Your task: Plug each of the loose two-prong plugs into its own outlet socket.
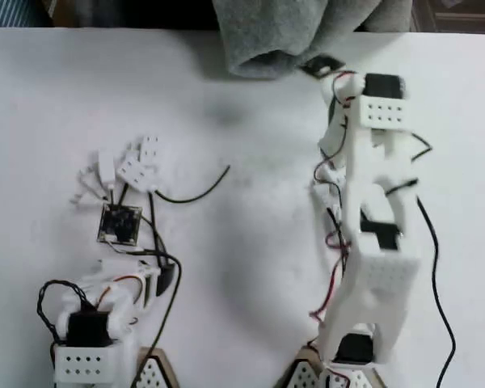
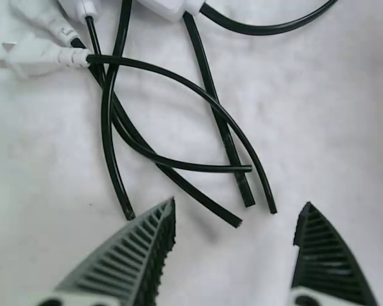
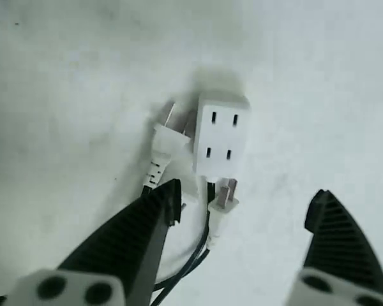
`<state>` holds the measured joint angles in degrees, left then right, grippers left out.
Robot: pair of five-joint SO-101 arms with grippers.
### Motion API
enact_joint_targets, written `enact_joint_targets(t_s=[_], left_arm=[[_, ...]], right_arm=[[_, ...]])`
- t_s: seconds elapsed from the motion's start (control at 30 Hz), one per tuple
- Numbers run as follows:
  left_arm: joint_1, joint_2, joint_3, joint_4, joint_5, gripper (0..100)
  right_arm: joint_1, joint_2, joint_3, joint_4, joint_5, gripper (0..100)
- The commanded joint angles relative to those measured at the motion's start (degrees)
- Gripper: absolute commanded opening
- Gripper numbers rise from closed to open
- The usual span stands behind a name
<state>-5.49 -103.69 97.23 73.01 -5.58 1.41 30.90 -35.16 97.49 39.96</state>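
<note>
White table [image 3: 64,76] below right pincer [image 3: 246,193]: 1 outlet blk [image 3: 220,137], 2 plugs [image 3: 166,145].

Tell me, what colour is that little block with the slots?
White. The outlet block shows best in the right wrist view.

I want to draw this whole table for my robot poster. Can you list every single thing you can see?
outlet block: one, white, on the table in front of the right gripper
plugs: two, white, loose beside that block
left-side blocks: three by the look of it, white, left part of the table
left-side plugs: two, white, on black cables
cables: several, black, tangled, ends loose ahead of the left gripper
cloth: one, grey, far table edge
table: one, white
left gripper: one, dark, open over the cables
right gripper: one, dark, open over the outlet block
</note>
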Motion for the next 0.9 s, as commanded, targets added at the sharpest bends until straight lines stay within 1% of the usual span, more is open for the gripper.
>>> enact_joint_targets(t_s=[0.0, 0.2, 0.33, 0.47, 0.53, 0.7, 0.73, 0.8, 0.87], left_arm=[[-0.13, -0.22, -0.18, 0.44, 0.18, 30], [-0.13, -0.22, -0.18, 0.44, 0.18, 30], [-0.13, -0.22, -0.18, 0.44, 0.18, 30], [-0.13, -0.22, -0.18, 0.44, 0.18, 30], [-0.13, -0.22, -0.18, 0.44, 0.18, 30], [-0.13, -0.22, -0.18, 0.44, 0.18, 30], [-0.13, -0.22, -0.18, 0.44, 0.18, 30], [-0.13, -0.22, -0.18, 0.44, 0.18, 30], [-0.13, -0.22, -0.18, 0.44, 0.18, 30]], right_arm=[[-1.80, 9.36, -7.74, 0.92, 0.97, 31.0], [-2.86, 16.31, -12.22, -1.27, 0.53, 30.9], [-1.01, 20.70, -16.35, -4.35, 0.88, 30.9], [1.45, 25.19, -21.89, -4.26, 0.79, 30.5], [2.15, 27.12, -24.09, -3.12, 0.62, 26.0], [2.15, 29.93, -29.71, 0.48, 0.53, 4.2], [2.15, 30.02, -30.95, 0.66, 0.44, 1.1], [2.33, 29.32, -33.67, 0.66, -1.49, 3.6], [2.86, 27.56, -36.40, 0.84, -4.40, 2.9]])
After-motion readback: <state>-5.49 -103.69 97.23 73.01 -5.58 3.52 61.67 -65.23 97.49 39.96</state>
